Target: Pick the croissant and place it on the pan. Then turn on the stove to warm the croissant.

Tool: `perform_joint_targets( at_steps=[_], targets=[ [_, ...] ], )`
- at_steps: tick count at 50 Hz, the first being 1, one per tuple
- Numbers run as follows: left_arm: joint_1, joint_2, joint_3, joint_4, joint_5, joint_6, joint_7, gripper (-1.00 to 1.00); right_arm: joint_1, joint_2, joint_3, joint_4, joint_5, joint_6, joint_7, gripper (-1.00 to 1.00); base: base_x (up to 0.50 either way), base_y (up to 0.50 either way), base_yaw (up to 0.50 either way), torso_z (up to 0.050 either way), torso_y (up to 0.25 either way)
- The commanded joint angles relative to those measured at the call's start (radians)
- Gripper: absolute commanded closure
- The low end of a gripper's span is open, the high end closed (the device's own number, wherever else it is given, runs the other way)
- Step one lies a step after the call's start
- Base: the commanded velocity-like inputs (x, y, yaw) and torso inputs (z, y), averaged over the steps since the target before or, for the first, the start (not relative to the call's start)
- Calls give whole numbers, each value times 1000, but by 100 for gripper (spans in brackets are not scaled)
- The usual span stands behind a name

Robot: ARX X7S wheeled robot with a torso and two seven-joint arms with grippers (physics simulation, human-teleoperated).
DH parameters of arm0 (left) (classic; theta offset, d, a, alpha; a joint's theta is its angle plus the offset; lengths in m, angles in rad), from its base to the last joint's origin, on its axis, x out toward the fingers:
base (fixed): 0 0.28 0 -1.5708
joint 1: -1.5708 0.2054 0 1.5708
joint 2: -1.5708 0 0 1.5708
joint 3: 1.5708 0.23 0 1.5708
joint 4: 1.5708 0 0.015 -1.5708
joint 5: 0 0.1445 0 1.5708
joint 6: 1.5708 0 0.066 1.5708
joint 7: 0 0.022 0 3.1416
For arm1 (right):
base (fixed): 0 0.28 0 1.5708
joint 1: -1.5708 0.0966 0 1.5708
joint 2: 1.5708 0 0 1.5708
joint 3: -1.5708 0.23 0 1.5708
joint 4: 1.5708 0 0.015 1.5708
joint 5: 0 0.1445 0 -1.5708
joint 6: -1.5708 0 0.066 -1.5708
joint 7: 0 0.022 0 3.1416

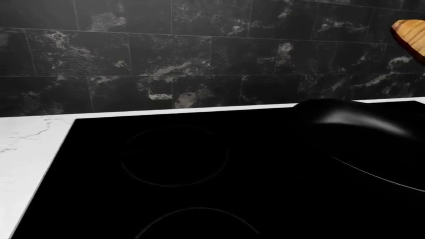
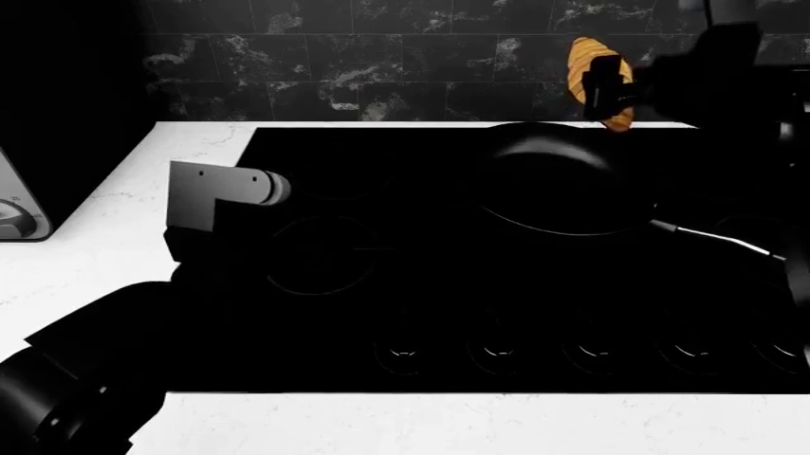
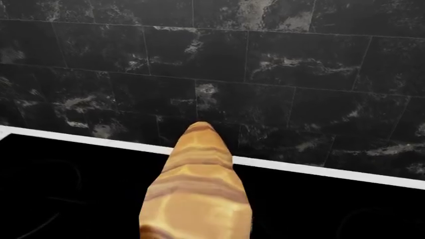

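Golden-brown ridged croissant (image 2: 586,81) sits pinched in your right gripper (image 2: 605,87), above the round glossy black pan's (image 2: 563,180) far rim; lower it over the middle before letting go. Left fingers aren't visible; can't tell.

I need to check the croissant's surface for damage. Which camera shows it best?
The right wrist view: the croissant fills its lower middle, ridges clear. The head view shows it small, held in the right end effector; the left wrist view catches only an edge.
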Motion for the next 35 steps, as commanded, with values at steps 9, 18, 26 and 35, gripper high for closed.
perform_joint_targets(
  at_steps=[9,18,26,35],
  targets=[
    [-7,2,9,-21,11,17,-3,-100,-40,-88,436,140,-469,-33,-124,100,0,0,0,0,0],
    [-12,3,16,-43,21,28,-1,-100,-71,-110,595,140,-623,-24,-150,100,0,0,0,0,0],
    [-15,4,20,-51,20,29,1,-100,-87,-121,637,141,-679,2,-165,100,0,0,0,0,1],
    [-14,2,24,-52,18,31,2,-100,-99,-132,638,141,-699,27,-172,100,0,0,0,0,0]
  ],
)
